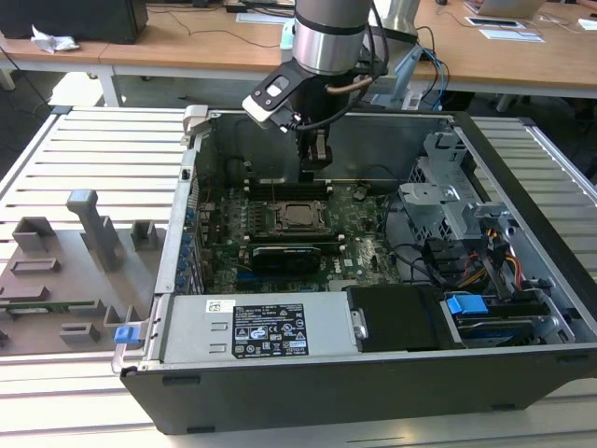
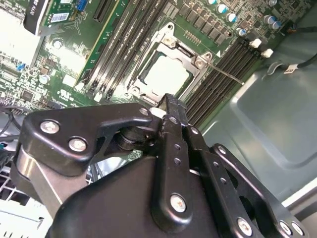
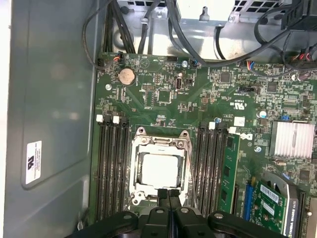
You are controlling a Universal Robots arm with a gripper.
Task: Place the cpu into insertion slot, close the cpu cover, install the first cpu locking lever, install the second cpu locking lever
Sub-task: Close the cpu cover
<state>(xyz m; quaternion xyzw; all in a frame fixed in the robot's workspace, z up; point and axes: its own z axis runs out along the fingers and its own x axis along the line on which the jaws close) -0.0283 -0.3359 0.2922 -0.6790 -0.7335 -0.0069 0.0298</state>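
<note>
Gripping state: we see the end effector (image 3: 168, 192) with its two fingers pressed together and nothing held between them.
End effector position: in the exterior view it hangs inside the open computer case (image 1: 373, 383), above the motherboard (image 1: 364, 233).
Fingertips: in the first wrist view they lie over one edge of the cpu cover (image 3: 133, 168); we cannot tell whether they touch it.
Cpu (image 3: 158, 171): we find it seated on the motherboard between two banks of memory slots (image 3: 111, 168), its pale top showing through the cover's square window.
Cover: it lies flat over the cpu, framing it.
Rod: in the second wrist view a thin metal rod (image 2: 223, 71) runs from a corner of the cover out across the memory slots; we cannot tell whether it is latched.
Surroundings: the case stands on a slatted surface (image 1: 93, 131), with a grey fixture tray (image 1: 56, 280) at the exterior view's left.
</note>
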